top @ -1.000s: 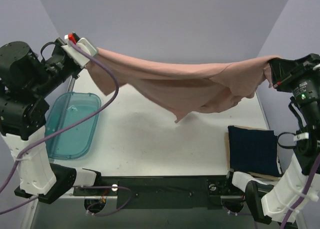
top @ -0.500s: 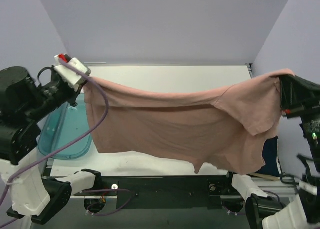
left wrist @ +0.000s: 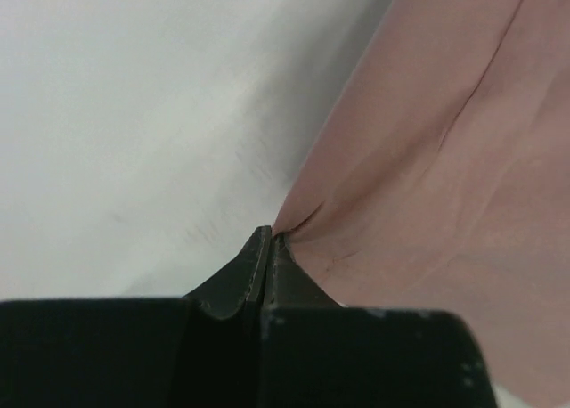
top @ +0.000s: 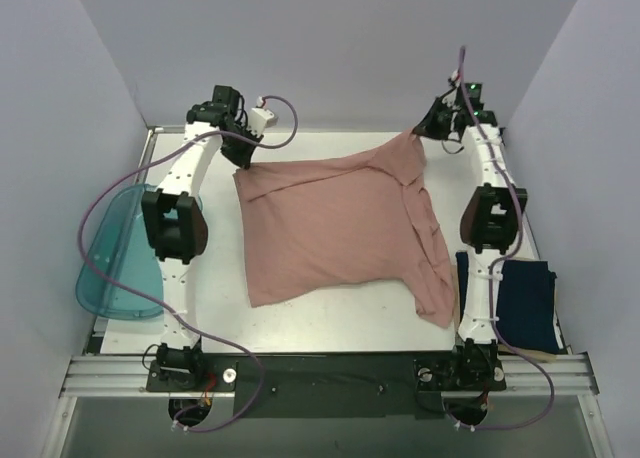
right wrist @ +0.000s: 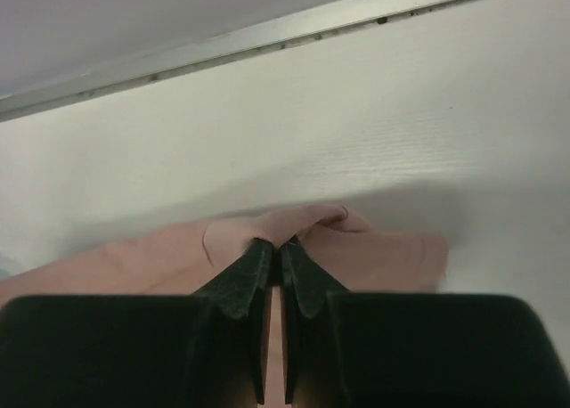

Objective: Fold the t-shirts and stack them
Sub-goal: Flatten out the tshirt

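Observation:
The dusty pink t-shirt (top: 335,228) is spread out over the white table, plain side up, one sleeve trailing toward the near right. My left gripper (top: 243,158) is stretched to the far left and shut on the shirt's far left corner (left wrist: 294,221). My right gripper (top: 418,131) is stretched to the far right and shut on the shirt's far right corner (right wrist: 298,223), close to the table's back edge. The dark navy t-shirt (top: 527,306) lies folded at the near right of the table.
A translucent teal tray (top: 118,263) hangs over the table's left edge. The table's metal back rim (right wrist: 267,36) runs just beyond my right gripper. Grey walls enclose the table on three sides.
Both arms have swung down from high above the table. The pink t-shirt, which hung in the air between the grippers, now is spread out with its far edge still held up off the table.

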### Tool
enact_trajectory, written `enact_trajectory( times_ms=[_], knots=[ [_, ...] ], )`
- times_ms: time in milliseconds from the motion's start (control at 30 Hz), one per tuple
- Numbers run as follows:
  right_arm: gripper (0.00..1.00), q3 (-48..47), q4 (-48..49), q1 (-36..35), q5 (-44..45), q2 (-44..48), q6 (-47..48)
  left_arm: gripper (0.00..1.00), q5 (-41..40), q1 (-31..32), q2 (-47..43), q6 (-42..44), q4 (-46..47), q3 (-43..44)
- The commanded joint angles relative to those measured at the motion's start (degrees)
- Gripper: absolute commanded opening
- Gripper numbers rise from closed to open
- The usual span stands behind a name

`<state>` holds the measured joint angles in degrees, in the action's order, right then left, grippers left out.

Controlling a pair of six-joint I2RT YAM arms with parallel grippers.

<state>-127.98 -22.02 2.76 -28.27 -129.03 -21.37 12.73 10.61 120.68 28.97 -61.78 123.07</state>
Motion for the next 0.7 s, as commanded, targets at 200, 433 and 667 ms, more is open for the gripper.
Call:
enact_trajectory(
  times_ms=[200,433,667],
  knots=[
    [0.66,-7.5,11.6,0.0,13.7,-7.5,-8.4,0.79,-11.7,-2.4,22.5,-5.9,20.7,33.8],
    [0.75,17.3,-8.1,-2.3,25.6,18.8,0.1,0.86,6.7,-0.8,-3.3,7.8,21.8,-2.8],
    [0.7,46.7,-17.4,-9.3,30.3,36.8,-1.5,0.76,11.1,0.6,-18.5,31.3,7.3,-30.6]
  ],
)
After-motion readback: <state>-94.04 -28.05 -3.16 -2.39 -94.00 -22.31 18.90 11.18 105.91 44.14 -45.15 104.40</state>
